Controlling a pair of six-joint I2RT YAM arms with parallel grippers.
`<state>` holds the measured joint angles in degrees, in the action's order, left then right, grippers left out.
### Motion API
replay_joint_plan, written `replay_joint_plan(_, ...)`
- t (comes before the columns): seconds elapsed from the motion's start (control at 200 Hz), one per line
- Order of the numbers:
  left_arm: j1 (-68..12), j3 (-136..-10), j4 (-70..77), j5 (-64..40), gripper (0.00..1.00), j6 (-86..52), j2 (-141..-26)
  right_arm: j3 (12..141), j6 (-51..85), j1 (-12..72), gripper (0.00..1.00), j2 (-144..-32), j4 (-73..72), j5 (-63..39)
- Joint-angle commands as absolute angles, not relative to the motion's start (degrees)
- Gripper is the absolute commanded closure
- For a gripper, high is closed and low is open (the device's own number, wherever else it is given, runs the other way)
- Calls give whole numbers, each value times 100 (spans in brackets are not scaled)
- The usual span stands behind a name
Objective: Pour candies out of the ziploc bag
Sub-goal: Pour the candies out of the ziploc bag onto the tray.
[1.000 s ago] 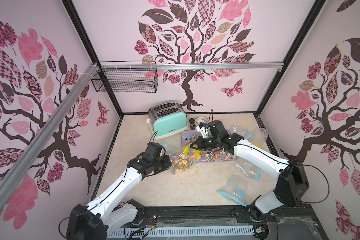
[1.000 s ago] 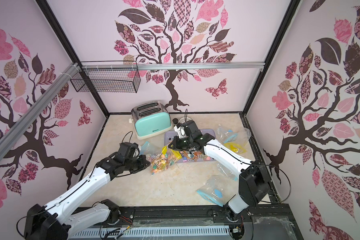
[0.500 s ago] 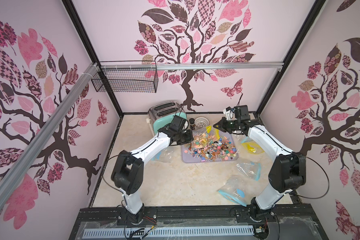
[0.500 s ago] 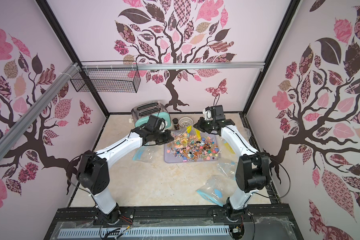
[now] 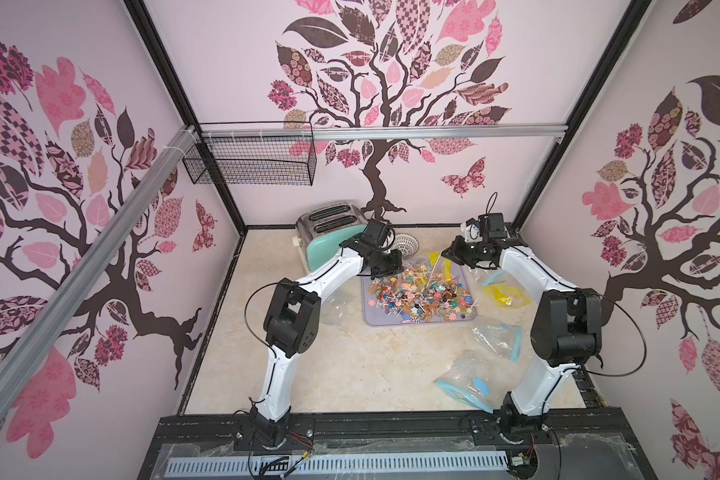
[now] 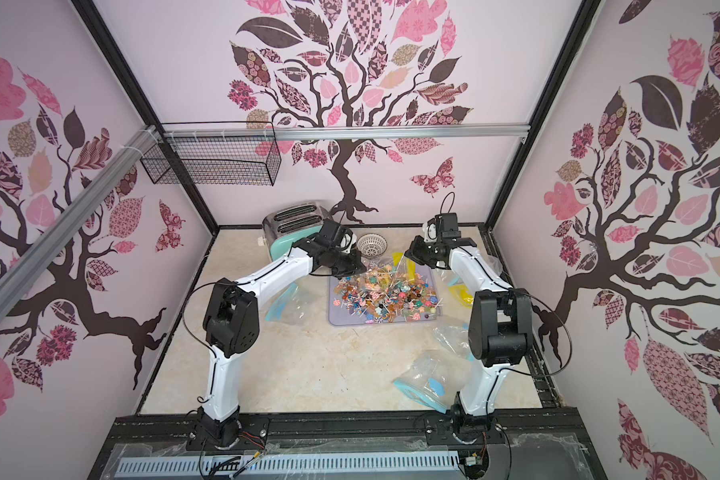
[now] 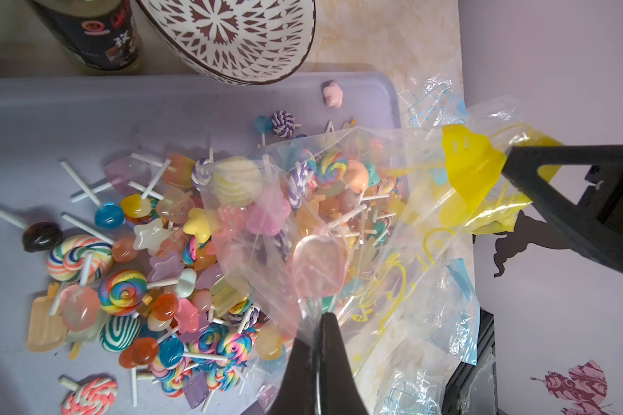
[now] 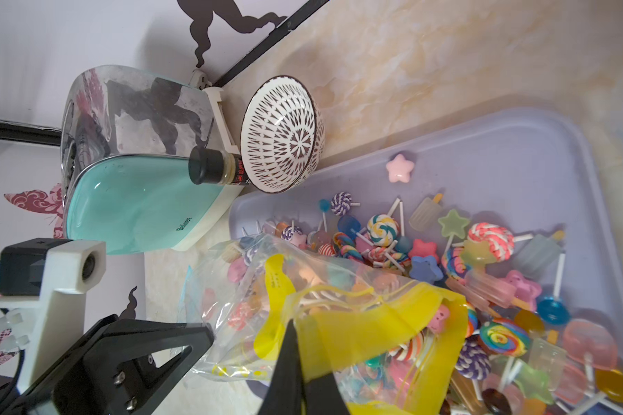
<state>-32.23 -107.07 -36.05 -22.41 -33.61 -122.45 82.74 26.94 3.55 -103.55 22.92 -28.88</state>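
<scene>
While the ziploc bag (image 7: 403,222) of candies (image 7: 330,169) is pinched by the left hand (image 7: 321,318) and the right hand (image 8: 292,325), its mouth should be tipped over the tray (image 7: 87,118).

I had the left arm (image 5: 329,272) and right arm (image 5: 528,270) reaching over the far end of the tray (image 5: 371,316), elbows high. The left gripper (image 7: 321,321) pinched the ziploc bag (image 7: 392,251) tight, and the right gripper (image 8: 292,328) clamped its yellow edge.
</scene>
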Motion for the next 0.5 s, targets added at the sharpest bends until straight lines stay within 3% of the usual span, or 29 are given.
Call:
replay_joint_plan(0.0, -3305, -11326, -3882, -2377, 100, -3098, -12250, 8162, 2601, 330, 100, -10257, 2187, -2753)
replay_joint_plan(0.215, -3497, -12231, -4553, -2324, 100, -2878, -12404, 7856, 2595, 326, 80, -10104, 2124, -2698)
replay_joint_plan(0.495, -3546, -12437, -4759, -2313, 100, -2900, -12411, 7661, 2573, 327, 77, -10020, 2058, -2777)
